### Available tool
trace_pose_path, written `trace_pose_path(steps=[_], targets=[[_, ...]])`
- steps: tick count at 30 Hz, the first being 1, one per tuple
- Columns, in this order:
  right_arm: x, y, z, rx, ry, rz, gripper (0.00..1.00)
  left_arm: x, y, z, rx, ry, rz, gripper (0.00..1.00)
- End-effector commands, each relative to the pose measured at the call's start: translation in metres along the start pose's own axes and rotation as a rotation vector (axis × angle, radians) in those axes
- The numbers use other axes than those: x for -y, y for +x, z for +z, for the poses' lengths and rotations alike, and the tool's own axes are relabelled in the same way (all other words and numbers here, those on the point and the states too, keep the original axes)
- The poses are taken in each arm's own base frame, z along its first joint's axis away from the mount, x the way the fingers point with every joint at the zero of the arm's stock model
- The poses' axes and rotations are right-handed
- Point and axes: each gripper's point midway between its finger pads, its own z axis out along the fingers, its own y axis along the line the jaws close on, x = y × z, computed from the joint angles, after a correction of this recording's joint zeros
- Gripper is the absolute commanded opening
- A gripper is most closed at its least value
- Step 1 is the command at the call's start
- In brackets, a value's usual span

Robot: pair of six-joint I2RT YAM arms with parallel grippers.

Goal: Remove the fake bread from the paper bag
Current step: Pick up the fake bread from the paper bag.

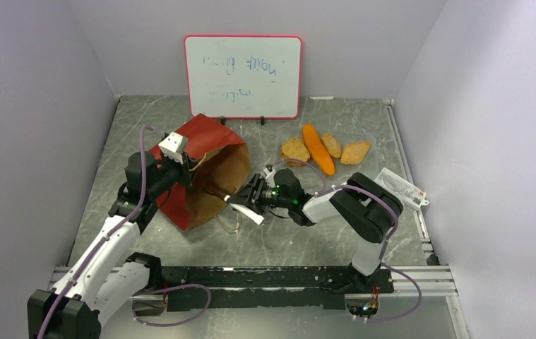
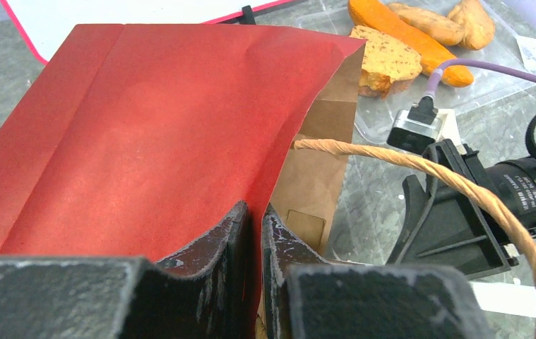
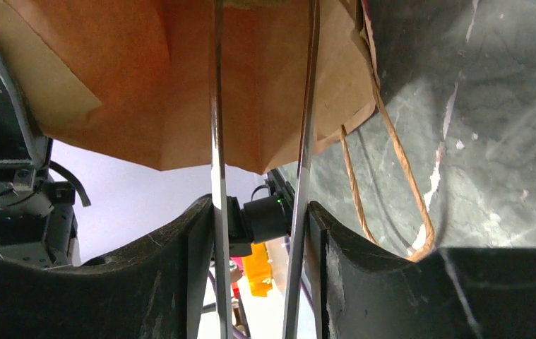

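1. Two arms are reaching in from the near edge of the tabletop (image 1: 289,244), both toward the paper bag (image 1: 205,141).
2. The left gripper (image 2: 256,215) is pinching the bag's red wall at the rim, jaws pressing together on the paper and holding the mouth open.
3. The right gripper (image 1: 242,203) is hovering at the bag's mouth, its jaws standing partly spread with a pair of tongs held between them, reaching into the bag. A loop handle (image 1: 232,223) is lying on the tabletop just beside it.
4. The bag is lying on its side left of centre. The brown inside that is showing is holding no bread, though its deepest part is hidden.
5. Farther back and to the right, the fake bread is lying out on the tabletop, well apart from the bag. It consists of a round brown slice (image 1: 295,150), a long orange loaf (image 1: 318,149) and two rolls (image 1: 332,145) (image 1: 356,152), close together.
6. The task is looking unfinished. What is remaining is probably closing the tongs on bread still in the bag and taking it out.
7. A whiteboard (image 1: 243,76) is standing at the far edge.
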Motion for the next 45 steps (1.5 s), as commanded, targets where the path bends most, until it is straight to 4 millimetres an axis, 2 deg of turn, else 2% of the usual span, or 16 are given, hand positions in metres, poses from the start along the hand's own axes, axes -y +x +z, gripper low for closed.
trace_pose_path(steps=[1, 11, 13, 17, 21, 31, 38, 45], targets=[[-0.018, -0.010, 0.009, 0.012, -0.066, -0.001, 0.48, 0.008, -0.005, 0.001, 0.025, 0.043, -0.001, 0.07], [-0.019, -0.016, 0.026, -0.003, -0.082, 0.040, 0.49, 0.011, -0.002, 0.003, 0.014, 0.060, -0.009, 0.07], [-0.019, -0.018, 0.030, -0.003, -0.074, 0.040, 0.46, 0.011, -0.001, 0.003, 0.014, 0.062, -0.010, 0.07], [-0.016, -0.019, 0.033, -0.003, -0.062, 0.052, 0.20, 0.011, -0.001, 0.004, 0.016, 0.059, -0.011, 0.07], [-0.011, -0.018, 0.027, 0.013, -0.068, 0.073, 0.01, 0.008, -0.005, 0.003, 0.032, 0.039, -0.019, 0.07], [-0.028, -0.027, 0.005, 0.111, -0.026, -0.047, 0.00, -0.023, -0.045, 0.001, 0.171, -0.163, -0.118, 0.07], [-0.053, -0.032, -0.020, 0.192, -0.012, -0.150, 0.00, -0.044, -0.051, 0.003, 0.183, -0.281, -0.145, 0.07], [-0.065, -0.037, -0.051, 0.297, 0.070, -0.289, 0.00, -0.062, -0.067, 0.000, 0.218, -0.386, -0.176, 0.07]])
